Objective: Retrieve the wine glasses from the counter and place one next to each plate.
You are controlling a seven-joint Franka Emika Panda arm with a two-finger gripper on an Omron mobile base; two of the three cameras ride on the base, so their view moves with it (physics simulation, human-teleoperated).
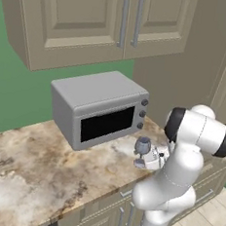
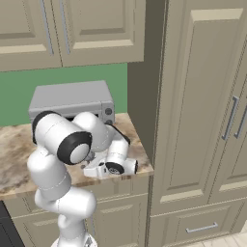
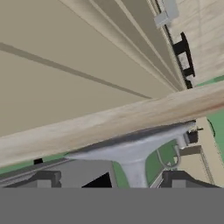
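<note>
1. Step in hand, by judgement: picking up the first wine glass from the worktop; no plate reached yet.
2. Glass standing upright on the worktop, just in front of the microwave, off its right-hand front corner near the control knobs, close to the worktop's front edge.
3. Tool brought in low and sideways at the glass, level with the stem, on the side away from the microwave's door.
4. Seen along the hand: round foot and thin stem of the glass rising between the two dark fingertips, one on each side, with a gap left at both.
5. Tool state: spread wide around the stem, not clamped on it; no contact visible, though the lower stem is hidden at the picture's edge.
6. From the right base camera, hand lying just in front of the microwave, low over the worktop; glass partly hidden behind the arm there.
7. Next move, by judgement: close squarely on the stem, firmly enough that the thin glass cannot slip or tip, then lift straight up clear of the worktop before swinging away from the microwave.
8. Risk: an off-centre squeeze pushing the glass over toward the microwave or off the front edge.
</note>
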